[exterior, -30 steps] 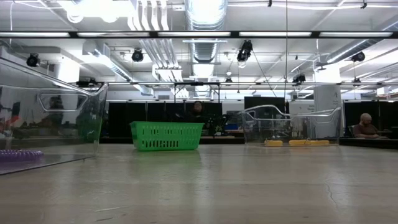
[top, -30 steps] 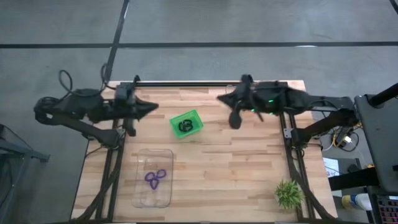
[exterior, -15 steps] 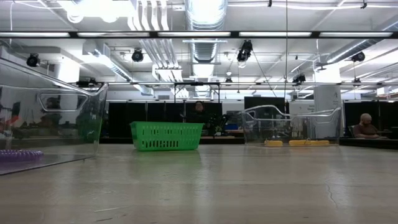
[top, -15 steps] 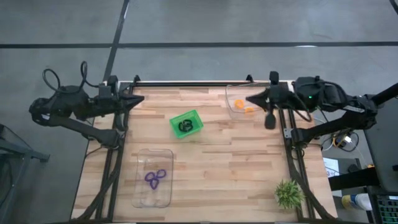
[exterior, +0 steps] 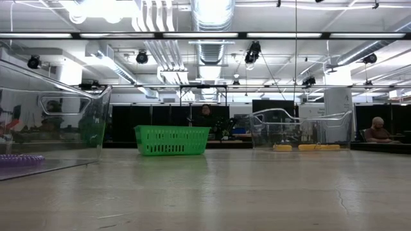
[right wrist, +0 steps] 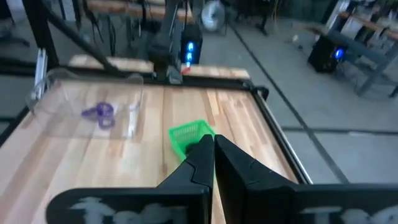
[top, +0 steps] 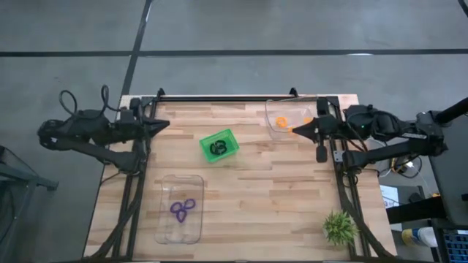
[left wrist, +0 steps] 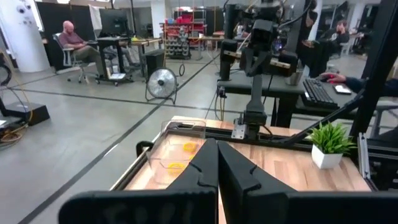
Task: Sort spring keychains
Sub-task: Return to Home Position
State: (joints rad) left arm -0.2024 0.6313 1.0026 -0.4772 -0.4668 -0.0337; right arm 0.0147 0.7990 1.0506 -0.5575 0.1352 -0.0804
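Black spring keychains (top: 218, 148) lie in the small green bin (top: 219, 145) mid-table. Purple ones (top: 183, 209) sit in the clear container (top: 180, 208) near the left front, also in the right wrist view (right wrist: 99, 113). Orange ones (top: 286, 125) lie in the clear container (top: 287, 117) at the far right, also in the left wrist view (left wrist: 181, 155). My left gripper (top: 167, 124) is shut, level at the table's left edge, pointing right. My right gripper (top: 294, 132) is shut at the right edge, its tip beside the orange container.
A small green spiky plant (top: 340, 228) in a white pot stands at the near right corner. Bare wooden table (top: 270, 190) lies between the containers. In the low view the green bin (exterior: 172, 140) stands mid-table between the two clear containers. People sit in the room beyond.
Both arms drew back from the table's middle toward their own edges, the left toward the left edge, the right toward the right edge. As the right arm withdrew, the far right container and its orange keychains came into view. The bins and keychains stayed put.
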